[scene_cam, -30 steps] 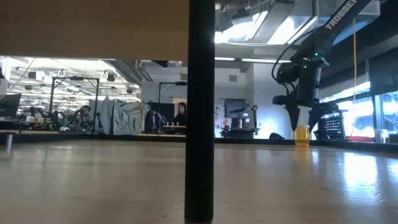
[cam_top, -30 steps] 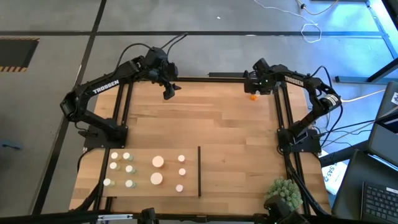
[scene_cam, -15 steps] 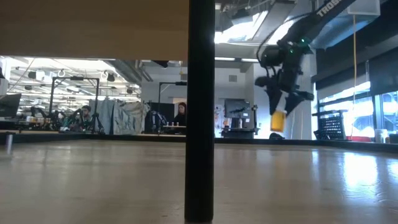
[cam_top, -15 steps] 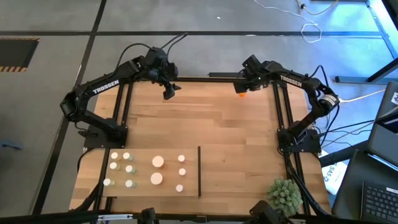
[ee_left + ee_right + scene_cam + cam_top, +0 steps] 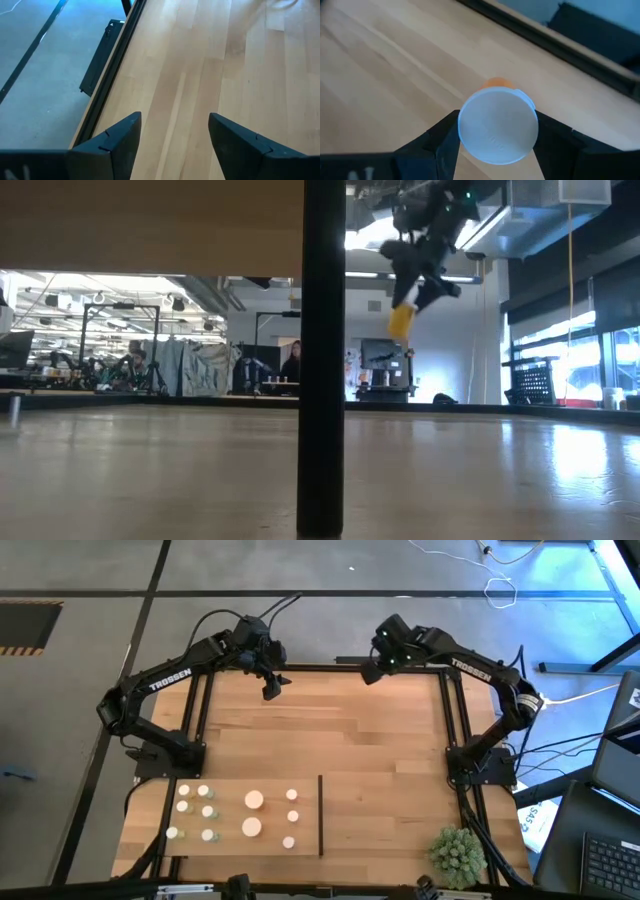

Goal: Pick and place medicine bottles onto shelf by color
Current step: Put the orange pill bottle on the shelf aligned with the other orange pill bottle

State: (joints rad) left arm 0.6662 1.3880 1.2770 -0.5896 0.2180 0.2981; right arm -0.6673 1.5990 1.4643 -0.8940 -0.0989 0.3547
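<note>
High in the upper middle of the low view, the right gripper (image 5: 412,280) hangs well above the tabletop (image 5: 350,740), clenched on an orange medicine bottle (image 5: 401,321) that dangles tilted beneath it. The right wrist view looks straight at the bottle's white cap (image 5: 498,124), wedged between the two dark fingers (image 5: 437,140), with a sliver of orange body peeking out behind. From above, that gripper (image 5: 372,672) sits at the top edge of the table, right of centre.

Over at the upper left of the high view, the left gripper (image 5: 272,690) hovers just inside the table's top edge, jaws parted and holding nothing, with only bare planks between them.

Down in the lower left, the shelf (image 5: 230,845) carries a cluster of white-capped bottles (image 5: 208,811), all left of its thin dark divider (image 5: 320,815). A spiky green plant ball (image 5: 456,852) sits at the lower right corner.
</note>
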